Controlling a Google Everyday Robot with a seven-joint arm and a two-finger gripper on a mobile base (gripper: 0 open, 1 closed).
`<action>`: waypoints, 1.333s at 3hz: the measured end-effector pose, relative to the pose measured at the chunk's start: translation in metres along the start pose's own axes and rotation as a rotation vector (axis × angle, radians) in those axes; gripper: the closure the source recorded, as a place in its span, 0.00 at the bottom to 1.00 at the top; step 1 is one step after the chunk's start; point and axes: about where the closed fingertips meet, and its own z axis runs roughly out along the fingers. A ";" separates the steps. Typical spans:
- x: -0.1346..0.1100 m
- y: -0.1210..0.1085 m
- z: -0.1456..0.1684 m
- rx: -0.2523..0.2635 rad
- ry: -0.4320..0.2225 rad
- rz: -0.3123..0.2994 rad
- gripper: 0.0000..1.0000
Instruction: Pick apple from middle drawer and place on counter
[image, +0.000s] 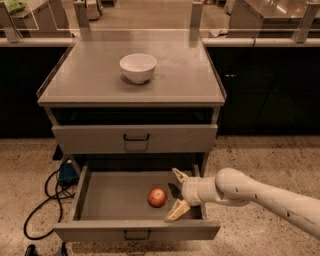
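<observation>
The apple (157, 197), small and red-orange, lies on the floor of the pulled-out middle drawer (100, 200), right of centre. My gripper (176, 195) reaches in from the right on a white arm and is open, just right of the apple, with one fingertip (178, 174) behind and one (176, 212) in front. It does not touch the apple. The grey counter (95, 80) tops the cabinet above.
A white bowl (137, 67) stands on the counter near its middle. A closed drawer (135, 138) with a black handle sits above the open one. Black cables and a blue box (67, 172) lie on the floor at the left. Steel tables stand behind.
</observation>
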 end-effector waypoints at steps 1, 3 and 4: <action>0.004 -0.001 0.018 -0.049 -0.023 0.018 0.00; 0.009 -0.018 0.072 -0.122 -0.070 0.074 0.00; 0.011 -0.016 0.071 -0.096 -0.061 0.087 0.00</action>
